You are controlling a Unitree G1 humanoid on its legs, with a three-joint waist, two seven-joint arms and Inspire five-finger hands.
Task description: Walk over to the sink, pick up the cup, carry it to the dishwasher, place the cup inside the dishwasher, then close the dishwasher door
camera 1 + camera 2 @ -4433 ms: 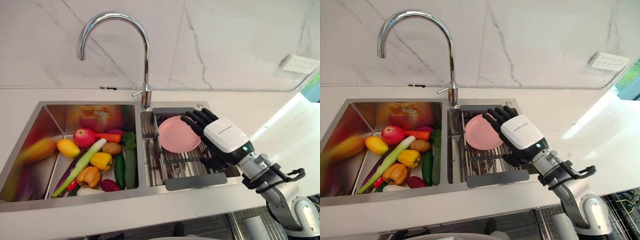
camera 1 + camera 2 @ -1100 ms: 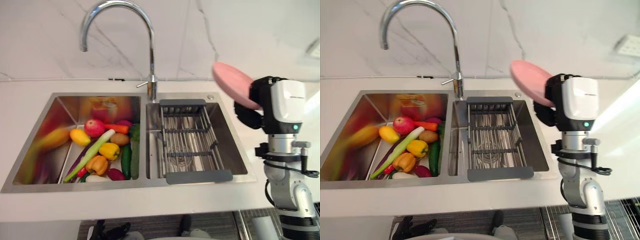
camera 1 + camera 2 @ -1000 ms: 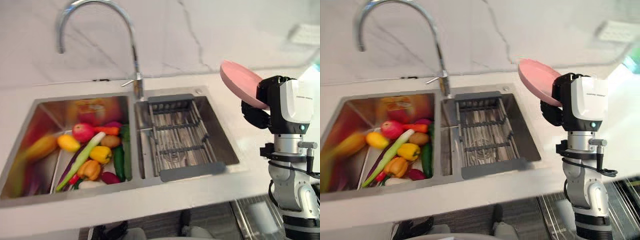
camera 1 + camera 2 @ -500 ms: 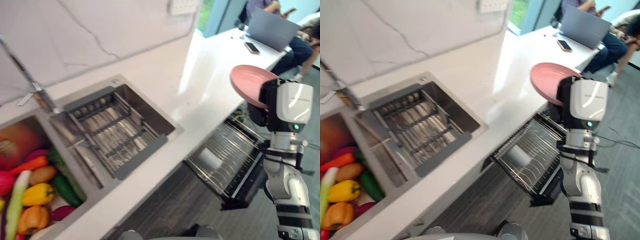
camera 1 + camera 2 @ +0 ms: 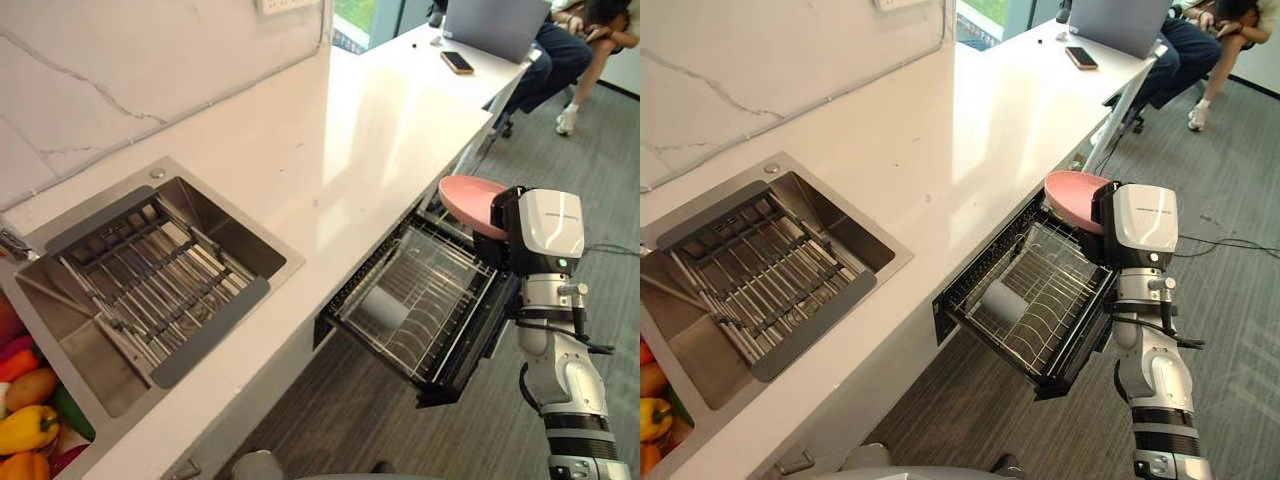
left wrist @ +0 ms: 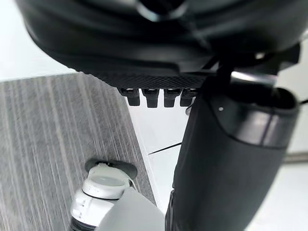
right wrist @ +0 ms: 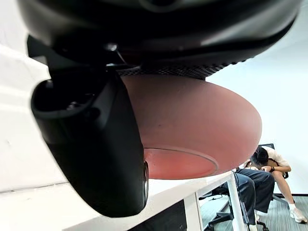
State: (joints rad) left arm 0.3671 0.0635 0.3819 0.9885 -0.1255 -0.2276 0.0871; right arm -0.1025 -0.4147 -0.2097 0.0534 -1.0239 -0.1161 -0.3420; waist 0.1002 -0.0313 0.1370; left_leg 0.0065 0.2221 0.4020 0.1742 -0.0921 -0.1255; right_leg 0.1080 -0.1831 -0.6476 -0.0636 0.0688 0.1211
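Right hand (image 5: 545, 232) is clamped on a pink plate (image 5: 468, 199), thumb hooked over its rim, holding it just above the far corner of the pulled-out dishwasher rack (image 5: 445, 292), which juts from under the worktop (image 5: 380, 130). A white cup (image 5: 383, 306) lies on its side inside the rack. Left hand (image 6: 159, 48) hangs slack with nothing in it above the grey floor (image 6: 57, 125).

The right hand (image 5: 546, 228) is held up on an upright forearm just beside the pulled-out dishwasher rack (image 5: 415, 310) and above it. Its thumb (image 7: 91, 144) is clamped on a pink plate (image 5: 468, 198). The left hand (image 6: 226, 159) is seen empty, fingers relaxed.
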